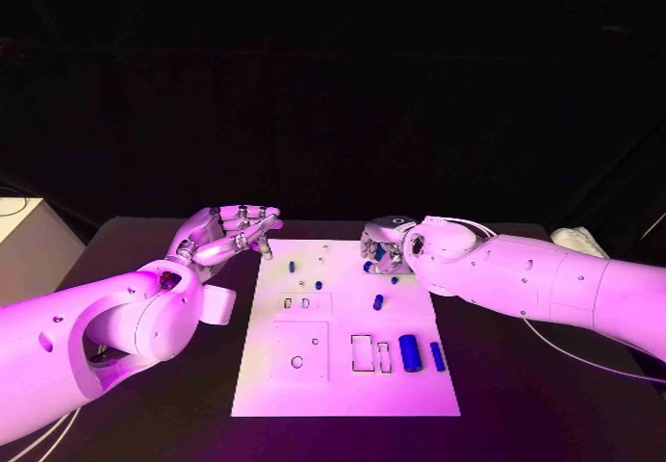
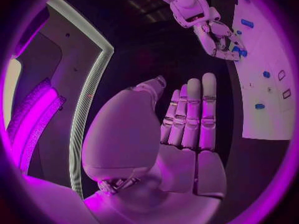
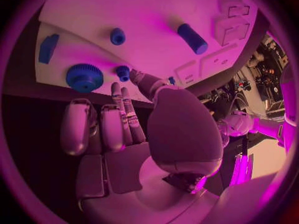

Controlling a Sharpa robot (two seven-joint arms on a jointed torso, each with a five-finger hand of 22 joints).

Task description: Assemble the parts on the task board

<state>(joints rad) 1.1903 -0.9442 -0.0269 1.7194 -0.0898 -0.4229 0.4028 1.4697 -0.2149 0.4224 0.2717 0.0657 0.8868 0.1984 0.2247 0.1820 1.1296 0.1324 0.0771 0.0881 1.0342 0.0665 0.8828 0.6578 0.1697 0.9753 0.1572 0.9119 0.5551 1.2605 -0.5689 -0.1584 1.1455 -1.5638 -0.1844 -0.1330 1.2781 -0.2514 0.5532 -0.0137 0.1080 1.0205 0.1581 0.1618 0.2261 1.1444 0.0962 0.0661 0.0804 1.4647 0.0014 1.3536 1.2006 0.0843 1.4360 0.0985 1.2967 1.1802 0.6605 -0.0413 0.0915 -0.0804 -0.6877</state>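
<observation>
The white task board [image 1: 347, 390] lies in the middle of the table. On it lie several blue parts: a thick cylinder [image 1: 410, 352], a thin bar [image 1: 437, 356], a short peg [image 1: 377, 301] and two small pieces [image 1: 320, 285] [image 1: 293, 264]. My left hand [image 1: 229, 236] hovers at the board's far left corner, its fingers straight and its palm [image 2: 187, 154] empty. My right hand [image 1: 398, 245] is over the far right corner. Its fingers [image 3: 124, 114] hold nothing and reach toward a blue gear [image 3: 84, 77] and a small blue knob [image 3: 123, 72]; whether they touch is unclear.
A small white box [image 1: 222, 303] at my left wrist is part of my arm. The board's near half has square and slot recesses [image 1: 361, 348]. A white cloth [image 1: 576, 241] lies at the far right and a cable [image 1: 583, 358] runs under my right arm.
</observation>
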